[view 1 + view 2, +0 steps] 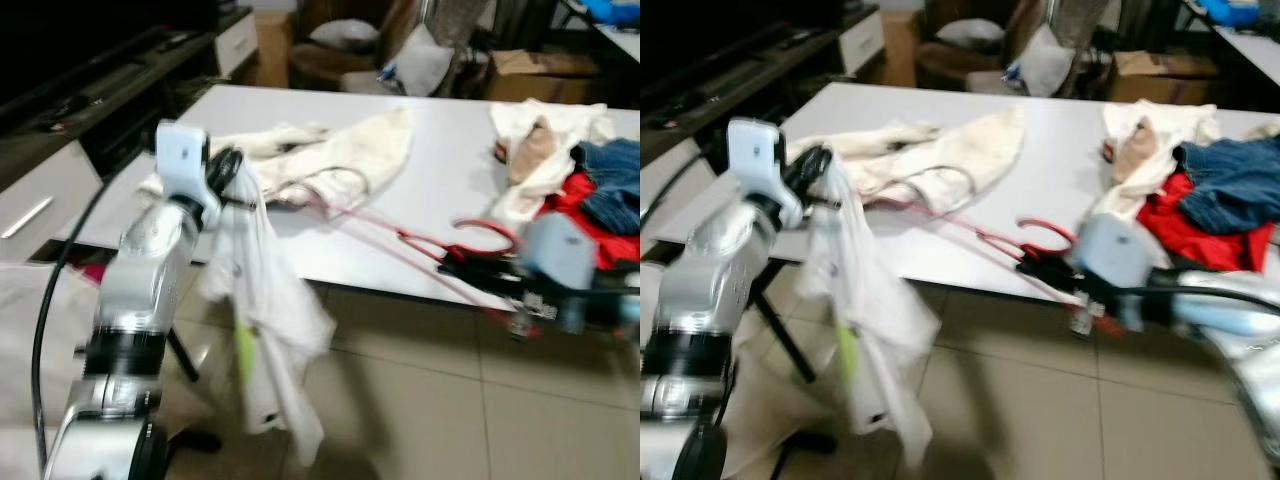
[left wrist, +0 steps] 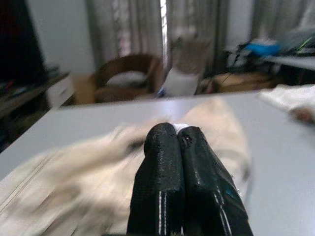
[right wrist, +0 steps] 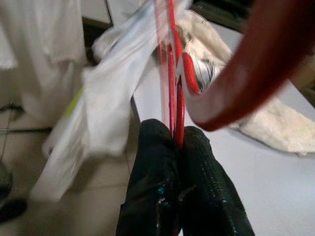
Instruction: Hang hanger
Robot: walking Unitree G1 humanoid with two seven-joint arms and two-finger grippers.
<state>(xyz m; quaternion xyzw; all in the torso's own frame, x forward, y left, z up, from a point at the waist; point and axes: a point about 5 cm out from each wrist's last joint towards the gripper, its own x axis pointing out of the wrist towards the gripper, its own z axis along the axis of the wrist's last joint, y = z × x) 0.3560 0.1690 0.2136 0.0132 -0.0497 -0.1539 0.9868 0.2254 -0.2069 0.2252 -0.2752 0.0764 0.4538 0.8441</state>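
1. The white table (image 1: 440, 170) is the biggest thing before me and serves as my work surface. A cream garment (image 1: 350, 150) lies spread across its middle, and a heap of clothes (image 1: 590, 180), pale, red and denim, sits at its right end. I judge these are waiting their turn.

2. A cardboard box (image 1: 540, 70) stands beyond the far edge of the table. It looks open at the top, but I cannot tell what is inside. No other container is clear enough to describe.

3. A white shirt (image 1: 265, 320) hangs from my left gripper in front of the near table edge, draping down toward the tiled floor (image 1: 450, 400). My left gripper (image 1: 225, 170) holds its top, with both fingers (image 2: 167, 187) pressed together on a sliver of white cloth. I judge I am holding it high so the neck stays reachable for the hanger.

4. The red hanger (image 1: 400, 235) stretches from the shirt to my right side, its hook (image 1: 1045, 232) curling just above the table. My right gripper (image 1: 1040, 268) is clamped tight on its thin red wires, near the hook. Gripping there leaves the hanger's far end free to slide into the shirt, which I judge is the step in hand. Hanging it comes afterwards.
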